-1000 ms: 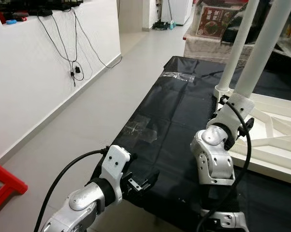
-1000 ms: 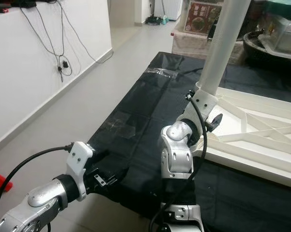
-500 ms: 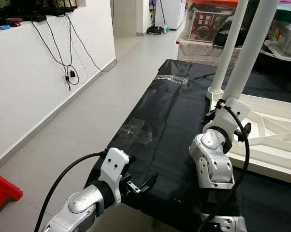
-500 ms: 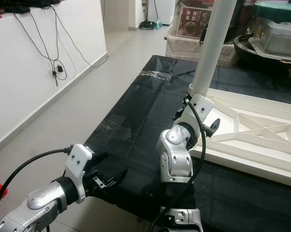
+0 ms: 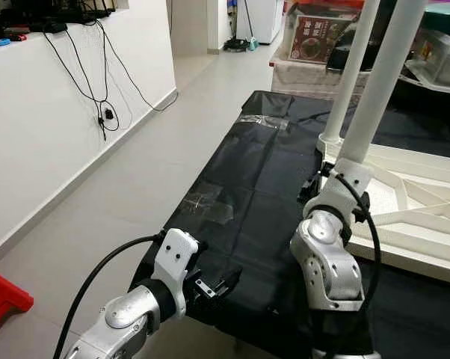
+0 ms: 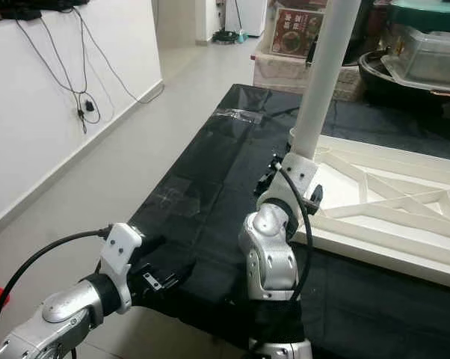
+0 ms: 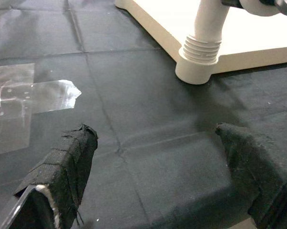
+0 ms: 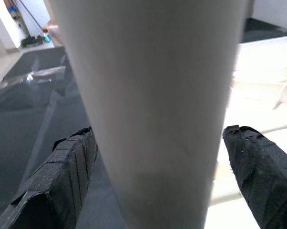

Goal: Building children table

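The right gripper (image 8: pixel 158 181), fingers spread, straddles a white table leg (image 5: pixel 374 97) upright at the tabletop's (image 6: pixel 382 194) corner; the left gripper (image 7: pixel 158 162) hovers spread at the black sheet's (image 5: pixel 247 179) near edge.

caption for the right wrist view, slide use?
Right hand, fingers spread either side of the white table leg, black sheet behind.

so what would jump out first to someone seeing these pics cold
Probably the tall white table leg rising from the upturned white tabletop on the black sheet, with the right gripper partway up it, fingers open on either side of it. Next, the left gripper hovering open over the sheet's near edge, close to a patch of clear tape.
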